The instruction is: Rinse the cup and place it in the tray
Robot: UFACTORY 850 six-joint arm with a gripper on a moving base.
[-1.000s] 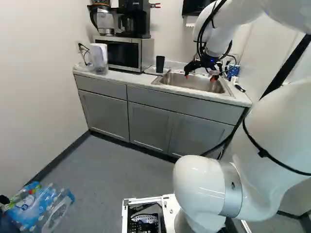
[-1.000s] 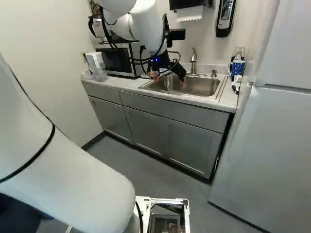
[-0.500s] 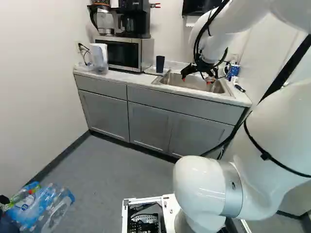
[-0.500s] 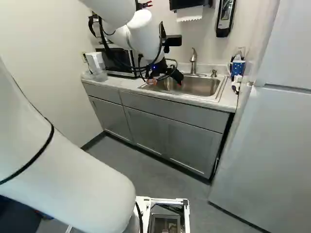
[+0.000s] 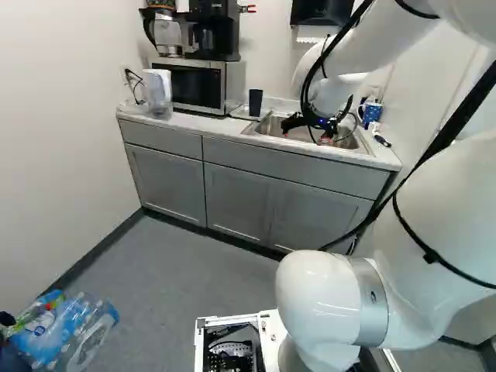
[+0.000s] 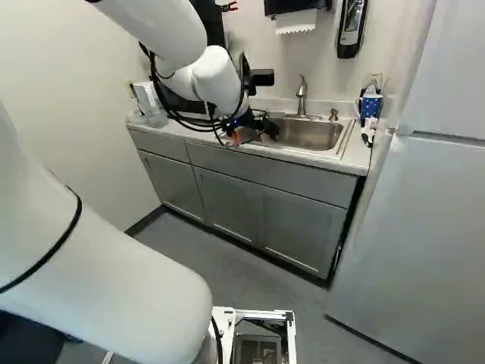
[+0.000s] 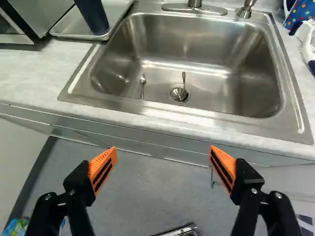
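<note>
In the left base view my gripper [image 5: 307, 132] is over the near part of the sink [image 5: 277, 140]. The wrist view shows the gripper [image 7: 163, 158] open, its orange pads wide apart and nothing between them; the counter's front edge and sink lie ahead. A dark, tall cup [image 7: 92, 16] stands upright on the metal tray [image 7: 63, 27], beside the sink and off to one side of the fingers. The left base view shows this cup [image 5: 256, 101] between microwave and sink.
Two spoon-like utensils [image 7: 184, 81] lie in the basin, one at the drain. Behind it rises the faucet [image 6: 301, 92]. The microwave [image 5: 195, 84] stands beside the tray. A dotted blue mug [image 6: 370, 105] sits past the sink's other end, near the fridge [image 6: 413, 227].
My arm has swung the gripper lower and a little toward the cup's side, with its fingers still apart. The cup, the tray and the base have not moved.
</note>
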